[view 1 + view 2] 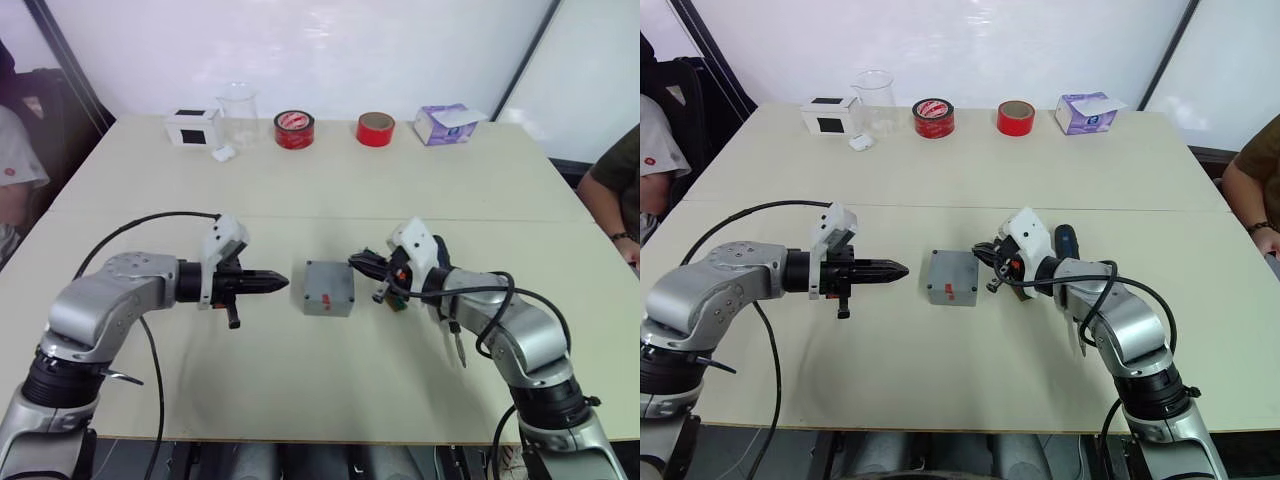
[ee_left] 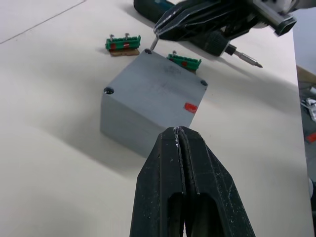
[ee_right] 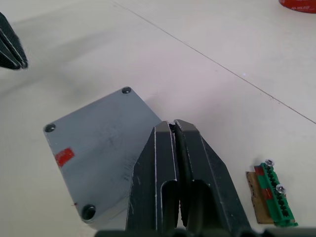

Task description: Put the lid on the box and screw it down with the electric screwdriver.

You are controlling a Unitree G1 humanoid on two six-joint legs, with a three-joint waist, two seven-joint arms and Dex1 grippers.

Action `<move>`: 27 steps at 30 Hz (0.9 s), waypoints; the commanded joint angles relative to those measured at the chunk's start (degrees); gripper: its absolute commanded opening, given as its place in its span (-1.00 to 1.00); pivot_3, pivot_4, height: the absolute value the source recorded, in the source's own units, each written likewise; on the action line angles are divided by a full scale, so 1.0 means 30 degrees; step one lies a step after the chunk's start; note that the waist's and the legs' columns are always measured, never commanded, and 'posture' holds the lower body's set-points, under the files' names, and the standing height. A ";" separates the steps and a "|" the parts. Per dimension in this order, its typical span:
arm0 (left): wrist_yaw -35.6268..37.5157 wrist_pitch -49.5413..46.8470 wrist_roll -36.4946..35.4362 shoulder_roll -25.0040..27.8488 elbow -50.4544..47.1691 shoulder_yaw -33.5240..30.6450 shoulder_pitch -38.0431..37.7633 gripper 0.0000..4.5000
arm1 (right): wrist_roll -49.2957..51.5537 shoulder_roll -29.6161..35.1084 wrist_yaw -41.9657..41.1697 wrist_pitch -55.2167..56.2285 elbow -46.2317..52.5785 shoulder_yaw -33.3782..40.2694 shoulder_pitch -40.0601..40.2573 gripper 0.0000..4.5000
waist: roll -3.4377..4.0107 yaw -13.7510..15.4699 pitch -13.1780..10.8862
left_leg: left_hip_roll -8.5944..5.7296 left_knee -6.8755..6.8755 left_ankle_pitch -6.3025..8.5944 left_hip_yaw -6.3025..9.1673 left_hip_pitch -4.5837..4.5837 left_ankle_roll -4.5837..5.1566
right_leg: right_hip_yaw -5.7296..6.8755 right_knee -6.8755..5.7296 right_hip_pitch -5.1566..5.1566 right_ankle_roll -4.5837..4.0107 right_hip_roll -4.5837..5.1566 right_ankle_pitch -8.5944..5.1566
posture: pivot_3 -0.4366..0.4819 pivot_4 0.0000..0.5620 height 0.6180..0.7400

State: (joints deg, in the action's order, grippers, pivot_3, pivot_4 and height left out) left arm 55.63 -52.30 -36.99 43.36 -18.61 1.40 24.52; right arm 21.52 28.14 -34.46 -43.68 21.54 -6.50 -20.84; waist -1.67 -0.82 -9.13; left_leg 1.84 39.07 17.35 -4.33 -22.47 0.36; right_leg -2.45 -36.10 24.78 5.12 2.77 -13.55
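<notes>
Beige table (image 1: 300, 180) with box (image 1: 329, 288), electric screwdriver (image 1: 1068, 241), tape rolls (image 1: 294, 129), beaker (image 1: 238, 114), tissue box (image 1: 443, 123).

Matt grey plastic lid (image 2: 157, 88)

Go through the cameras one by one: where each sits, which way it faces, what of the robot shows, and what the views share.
Left and right eye views: on the head, looking forward and down at the table; both arms show.
Left wrist view: along the left gripper, shut, toward the box.
Right wrist view: along the right gripper, shut, over the lid.
Shared: the box, lid on, and the green terminal blocks.
</notes>
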 commanded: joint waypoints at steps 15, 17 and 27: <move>-0.0214 0.0412 -0.0042 -0.0126 -0.0306 -0.0018 0.0008 -1.00 | -0.0582 -0.0195 -0.0115 0.0690 -0.0295 -0.0348 -0.0145 -0.99 | 0.0002 -0.0003 -0.0002 | 0.0001 -0.0001 0.0000 -0.0003 0.0001 0.0000 | -0.0001 0.0000 0.0002 -0.0001 -0.0003 -0.0001 | -0.05 -0.47 1.00; -0.0225 0.0397 -0.0044 -0.0160 -0.0326 -0.0015 0.0014 -1.00 | -0.0597 -0.0270 -0.0088 0.0595 -0.0424 -0.0369 -0.0210 -0.99 | 0.0002 -0.0002 -0.0002 | 0.0001 -0.0001 0.0000 -0.0003 0.0001 0.0000 | -0.0001 0.0001 0.0002 -0.0001 -0.0003 -0.0001 | -0.05 -0.47 1.00; -0.0241 0.0406 -0.0077 -0.0220 -0.0284 -0.0096 0.0003 -1.00 | -0.0710 -0.0097 -0.0219 0.0494 -0.0671 -0.0352 -0.0290 -0.02 | 0.0003 0.0000 -0.0003 | 0.0002 -0.0001 0.0000 -0.0003 0.0001 0.0000 | -0.0001 0.0001 0.0002 -0.0001 -0.0002 0.0000 | -0.05 -0.47 1.00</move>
State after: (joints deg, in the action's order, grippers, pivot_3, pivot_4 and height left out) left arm 54.89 -52.01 -36.86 42.72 -18.55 1.50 24.30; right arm 19.33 27.69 -34.88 -42.86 18.68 -8.19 -20.83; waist -1.66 -0.82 -9.14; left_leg 1.84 39.06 17.35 -4.34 -22.46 0.36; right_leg -2.45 -36.10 24.79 5.11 2.77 -13.55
